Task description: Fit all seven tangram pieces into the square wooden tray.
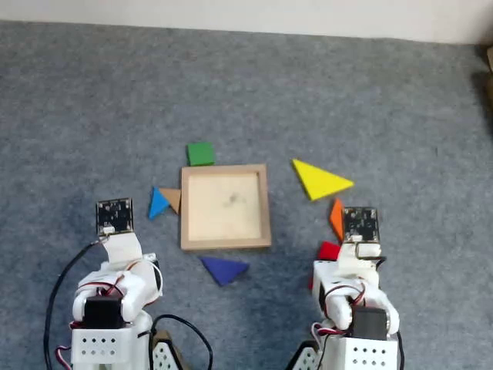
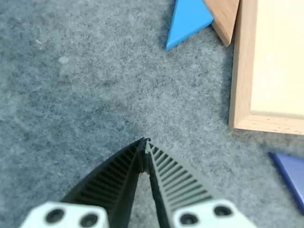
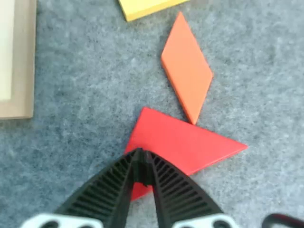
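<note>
As the flat red wooden triangle [image 3: 190,142], lying near-right of the square wooden tray [image 1: 266,208], is judged light, rigid and thin, opposite edges should be pinched; the left gripper [image 2: 145,145] and right gripper [image 3: 141,166] are closed, empty.

Seen from above, the right arm [image 1: 356,297] covers most of the red triangle [image 1: 329,250] and part of the orange piece [image 1: 336,217].

Nothing legible recorded. No text, number, label or sign readable on wooden tray [image 1: 225,243], yellow triangle [image 1: 317,181], red triangle [image 3: 185,142], left arm's circuit board [image 1: 114,216] or right arm's circuit board [image 1: 360,223].
</note>
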Controlling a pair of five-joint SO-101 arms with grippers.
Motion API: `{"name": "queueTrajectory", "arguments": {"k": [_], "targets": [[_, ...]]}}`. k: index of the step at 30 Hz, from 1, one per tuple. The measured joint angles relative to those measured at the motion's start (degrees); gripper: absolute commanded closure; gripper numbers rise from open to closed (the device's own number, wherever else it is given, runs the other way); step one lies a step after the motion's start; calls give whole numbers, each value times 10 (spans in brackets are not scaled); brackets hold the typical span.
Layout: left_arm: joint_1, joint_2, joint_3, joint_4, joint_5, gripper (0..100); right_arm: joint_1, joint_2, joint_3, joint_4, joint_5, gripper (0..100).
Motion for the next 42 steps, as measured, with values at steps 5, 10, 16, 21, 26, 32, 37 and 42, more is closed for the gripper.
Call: {"name": "queueTrajectory", "arguments": {"k": [5, 10, 16, 21, 26, 32, 37, 42], "targets": [[0, 0, 0, 0, 0, 995, 0, 0, 0, 0, 0, 993], [0, 0, 0, 0, 0, 995, 0, 0, 0, 0, 0, 993], [0, 0, 0, 0, 0, 995, 0, 0, 0, 0, 0, 993], [0, 0, 0, 0, 0, 995, 0, 0, 0, 0, 0, 993], [0, 0, 0, 0, 0, 995, 0, 0, 0, 0, 0, 993], [0, 0, 0, 0, 0, 995, 0, 0, 0, 0, 0, 993], [0, 0, 0, 0, 0, 995, 10, 0, 0, 0, 0, 990], [0, 0, 0, 0, 0, 995, 30, 0, 0, 0, 33, 993]]}}
